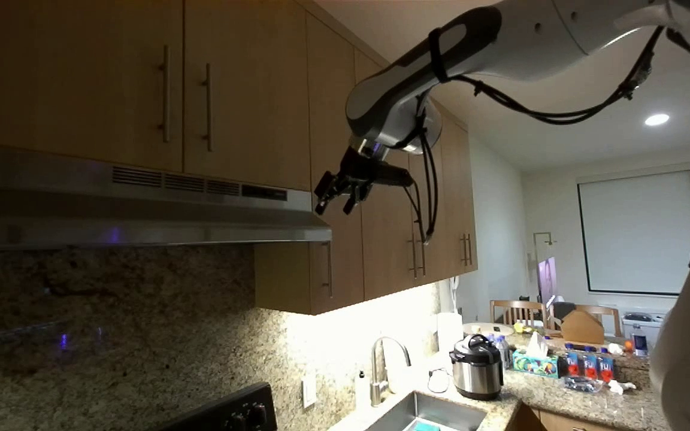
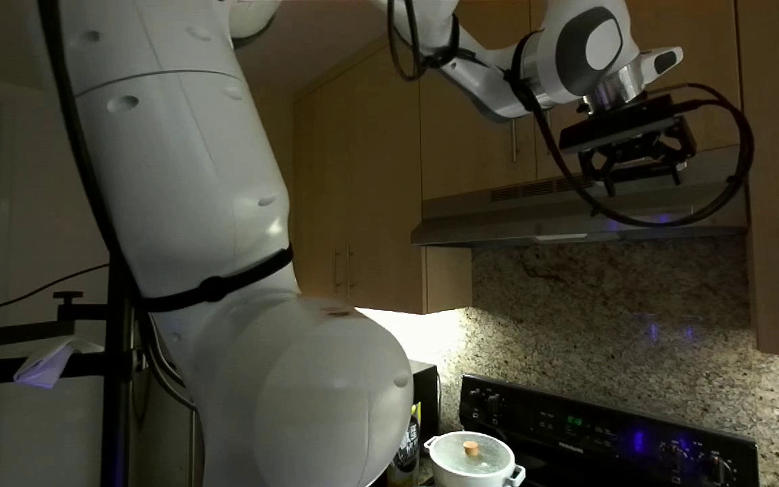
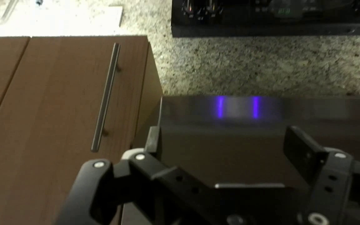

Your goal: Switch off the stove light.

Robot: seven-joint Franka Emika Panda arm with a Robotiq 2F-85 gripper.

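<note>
The stove's range hood shows in both exterior views [image 1: 51, 221] [image 2: 477, 226] and in the wrist view [image 3: 339, 109]. A dark control strip [image 1: 264, 192] sits at the end of its vent slots. In an exterior view a pale light panel [image 2: 560, 237] shows under the hood; it looks dim, and I cannot tell whether it is lit. My gripper is open and empty in both exterior views [image 1: 335, 206] [image 2: 644, 181], near the hood's end by the control strip. In the wrist view its fingers [image 3: 228, 142] are wide apart over the hood, and the strip cannot be made out.
Wooden cabinets [image 1: 243, 78] with bar handles [image 1: 208, 108] rise above and beside the hood. Below is the black stove panel [image 2: 606, 433] with a white lidded pot [image 2: 474, 463]. A faucet [image 1: 375, 371], sink [image 1: 441, 410] and pressure cooker [image 1: 478, 371] stand further along. Cables loop below my wrist.
</note>
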